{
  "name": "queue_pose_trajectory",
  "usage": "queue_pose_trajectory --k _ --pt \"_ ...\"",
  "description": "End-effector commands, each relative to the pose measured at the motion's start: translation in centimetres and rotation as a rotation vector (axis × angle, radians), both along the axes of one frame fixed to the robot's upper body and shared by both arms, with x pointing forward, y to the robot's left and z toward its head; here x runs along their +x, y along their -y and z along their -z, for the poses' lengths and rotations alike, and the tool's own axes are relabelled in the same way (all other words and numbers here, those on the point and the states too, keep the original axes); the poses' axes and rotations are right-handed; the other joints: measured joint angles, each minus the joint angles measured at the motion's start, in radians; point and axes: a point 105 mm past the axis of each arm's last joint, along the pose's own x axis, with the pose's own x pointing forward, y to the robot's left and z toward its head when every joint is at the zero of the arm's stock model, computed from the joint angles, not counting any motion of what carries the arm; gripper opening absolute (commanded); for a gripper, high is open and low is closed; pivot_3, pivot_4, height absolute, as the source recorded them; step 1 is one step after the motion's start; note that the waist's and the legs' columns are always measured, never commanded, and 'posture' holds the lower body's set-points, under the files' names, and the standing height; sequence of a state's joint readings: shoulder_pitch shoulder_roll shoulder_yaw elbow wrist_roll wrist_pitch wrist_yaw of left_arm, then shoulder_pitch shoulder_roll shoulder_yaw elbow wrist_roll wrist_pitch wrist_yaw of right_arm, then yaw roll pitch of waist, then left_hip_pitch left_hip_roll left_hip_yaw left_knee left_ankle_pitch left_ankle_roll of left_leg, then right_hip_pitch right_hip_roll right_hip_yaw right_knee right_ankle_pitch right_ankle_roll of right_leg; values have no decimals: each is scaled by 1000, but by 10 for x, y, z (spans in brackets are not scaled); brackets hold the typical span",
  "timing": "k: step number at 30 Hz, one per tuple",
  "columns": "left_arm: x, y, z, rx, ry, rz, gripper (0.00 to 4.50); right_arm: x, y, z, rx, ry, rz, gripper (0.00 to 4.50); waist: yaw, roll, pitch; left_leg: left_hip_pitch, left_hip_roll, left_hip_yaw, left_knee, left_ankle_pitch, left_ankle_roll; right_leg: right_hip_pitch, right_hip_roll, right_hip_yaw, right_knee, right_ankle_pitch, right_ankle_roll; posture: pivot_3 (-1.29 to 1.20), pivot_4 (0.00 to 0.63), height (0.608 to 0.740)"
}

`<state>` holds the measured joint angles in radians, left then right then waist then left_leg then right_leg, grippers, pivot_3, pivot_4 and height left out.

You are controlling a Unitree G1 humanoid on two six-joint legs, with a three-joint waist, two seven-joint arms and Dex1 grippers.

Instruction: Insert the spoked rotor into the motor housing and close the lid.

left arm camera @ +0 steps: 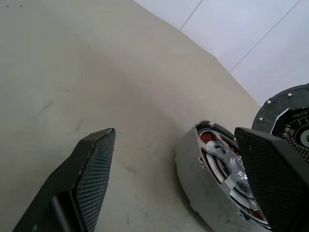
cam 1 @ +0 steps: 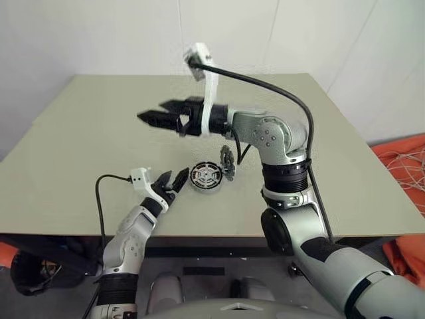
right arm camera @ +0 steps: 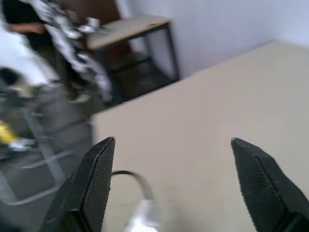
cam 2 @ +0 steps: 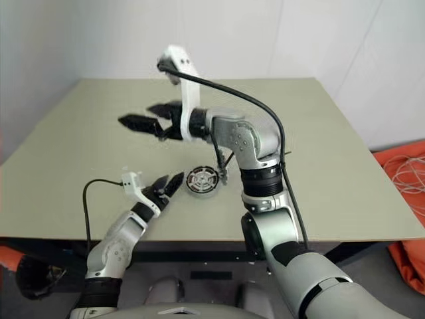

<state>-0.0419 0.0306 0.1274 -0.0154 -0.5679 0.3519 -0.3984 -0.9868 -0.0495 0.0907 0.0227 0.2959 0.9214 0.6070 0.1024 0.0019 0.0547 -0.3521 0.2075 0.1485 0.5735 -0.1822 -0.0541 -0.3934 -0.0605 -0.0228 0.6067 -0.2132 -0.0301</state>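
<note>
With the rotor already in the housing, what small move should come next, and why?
Probably bring the right gripper down behind the lid and tip it over the housing. The rotor already sits inside the housing, and the lid stands upright at the housing's edge. The right gripper is open and empty, raised above the table. The left gripper, also open, waits beside the housing.

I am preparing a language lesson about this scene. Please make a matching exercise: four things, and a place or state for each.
Things:
1. left gripper
2. right gripper
3. motor housing
4. lid

States:
a. stands upright, open
b. lies flat on the table
c. open, raised above the table
d. open, low beside the motor housing

Pairs: 1-d, 2-c, 3-b, 4-a
</note>
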Motion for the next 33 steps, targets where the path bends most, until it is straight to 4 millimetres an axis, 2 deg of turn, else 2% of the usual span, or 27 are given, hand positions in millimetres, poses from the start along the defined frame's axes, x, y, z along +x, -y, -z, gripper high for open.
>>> queue_pose_trajectory --k 1,5,10,14,19,24,29,33 --pt "3 0 -12 4 45 2 4205 32 32 24 -248 316 180 3204 1 -2 0 1 0 0 0 0 0 2 -1 0 0 0 1 0 0 740" --pt "3 -1 -12 7 47 -3 4205 59 78 51 -458 401 296 1707 -8 -1 2 0 -2 1 2 0 0 1 -1 0 1 0 3 0 0 740" --pt "2 -2 -12 6 48 -6 4205 67 121 72 -666 440 300 17 -10 -1 2 -1 0 1 2 0 1 -1 3 0 1 4 -5 0 0 740" --pt "1 -2 -13 12 51 2 4205 46 141 101 -802 361 114 17 -9 -1 2 -1 0 1 2 -1 3 -1 3 0 1 4 -6 0 0 740" --pt "0 0 -12 26 50 23 4205 2 151 131 -794 170 -124 17 -7 -1 2 -1 0 1 4 -5 8 1 2 0 0 4 -7 0 0 740" --pt "-1 1 -11 27 47 33 4205 -7 139 134 -681 119 -114 17 -17 -1 2 3 1 1 5 -5 8 2 3 0 2 4 -6 0 0 740" --pt "-3 3 -11 28 46 41 4205 -2 127 134 -576 109 -18 17 -16 -1 2 3 1 1 6 -4 8 3 2 0 2 3 -4 0 0 740" --pt "-3 2 -12 28 46 37 4205 -12 108 132 -484 86 -52 17 -11 -1 2 3 1 1 7 -5 8 4 2 0 1 4 -6 0 0 740"
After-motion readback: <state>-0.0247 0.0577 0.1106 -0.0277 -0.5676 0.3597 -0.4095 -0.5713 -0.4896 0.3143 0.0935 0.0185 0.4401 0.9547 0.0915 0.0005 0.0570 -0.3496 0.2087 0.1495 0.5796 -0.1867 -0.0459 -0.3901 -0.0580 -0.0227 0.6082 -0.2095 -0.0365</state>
